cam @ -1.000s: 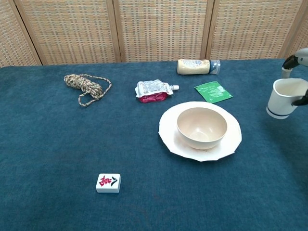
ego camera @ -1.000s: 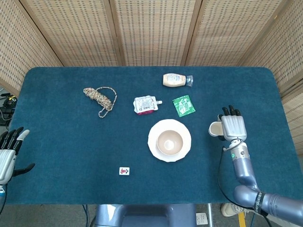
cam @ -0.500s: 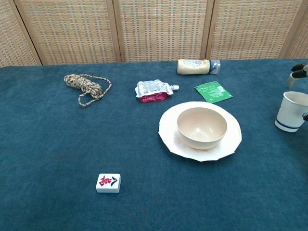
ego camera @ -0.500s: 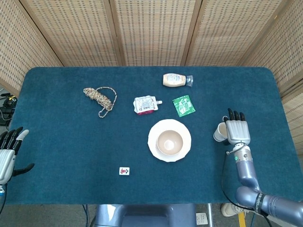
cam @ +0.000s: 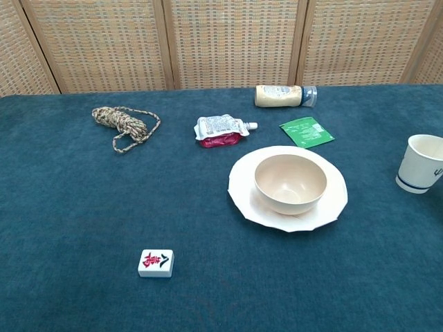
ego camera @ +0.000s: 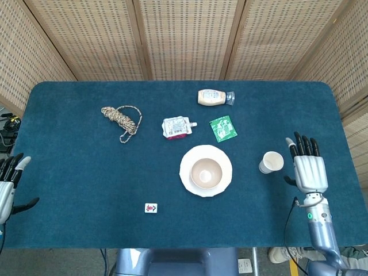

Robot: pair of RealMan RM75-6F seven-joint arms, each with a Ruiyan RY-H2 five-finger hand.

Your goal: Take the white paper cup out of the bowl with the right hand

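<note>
The white paper cup stands upright on the blue table, right of the beige bowl. The bowl sits empty on a white plate. My right hand is open, fingers spread, just right of the cup and apart from it; the chest view does not show it. My left hand is open at the far left edge of the table, holding nothing.
A coiled rope lies at the back left. A red-and-white pouch, a green packet and a lying sauce bottle sit behind the plate. A small mahjong tile lies near the front.
My right hand set the cup down on the table, let go of it and drew back to the right and upward. The left hand barely shifted.
</note>
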